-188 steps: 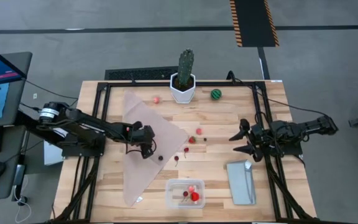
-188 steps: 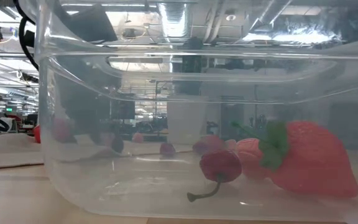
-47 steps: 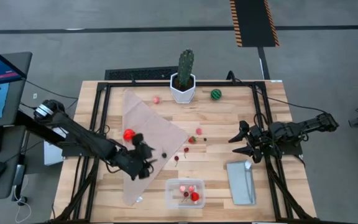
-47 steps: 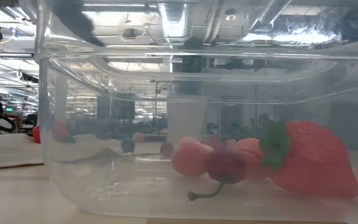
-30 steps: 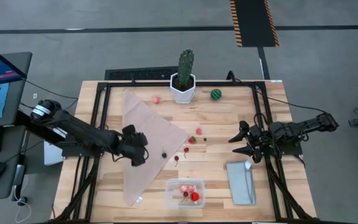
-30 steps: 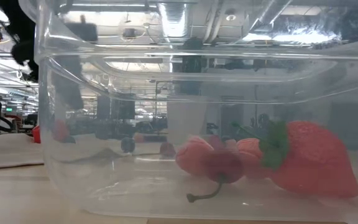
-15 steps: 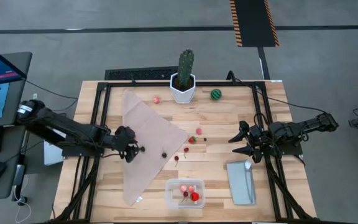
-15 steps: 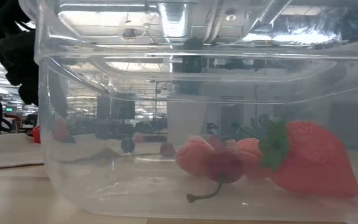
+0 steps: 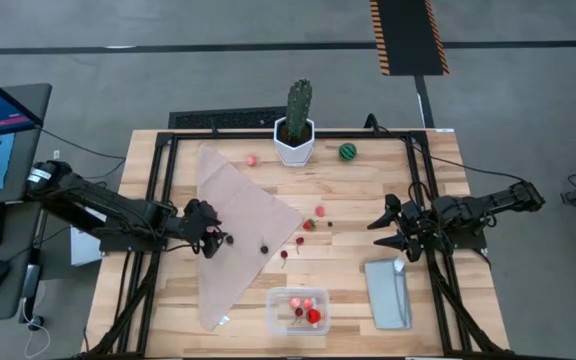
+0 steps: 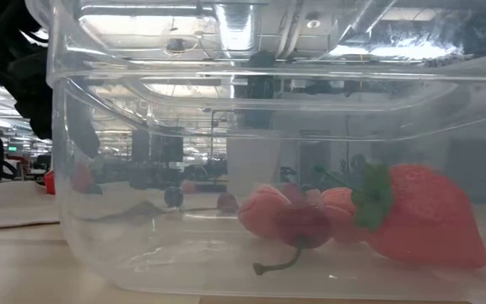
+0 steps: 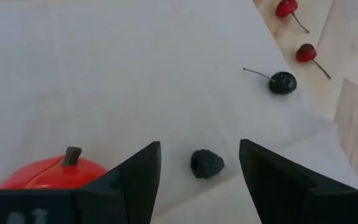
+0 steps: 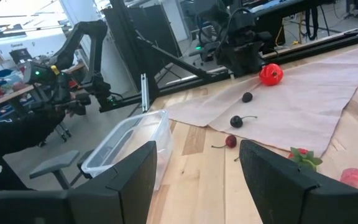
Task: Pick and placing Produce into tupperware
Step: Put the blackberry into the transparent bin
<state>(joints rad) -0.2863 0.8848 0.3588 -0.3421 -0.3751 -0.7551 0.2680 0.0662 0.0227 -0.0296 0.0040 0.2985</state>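
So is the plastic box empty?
No. The box already holds a strawberry, a cherry and pink bits.

A small clear tupperware tub (image 9: 299, 310) stood upright near the table's front edge, holding a large red strawberry (image 10: 424, 215), pink pieces (image 10: 264, 211) and a stemmed dark cherry (image 10: 302, 226). More produce lay scattered behind it: a red tomato-like fruit (image 11: 51, 174), a blackberry (image 11: 207, 163), a dark cherry (image 11: 283, 82), red cherries (image 11: 306, 53) and a green striped ball (image 9: 347, 152).
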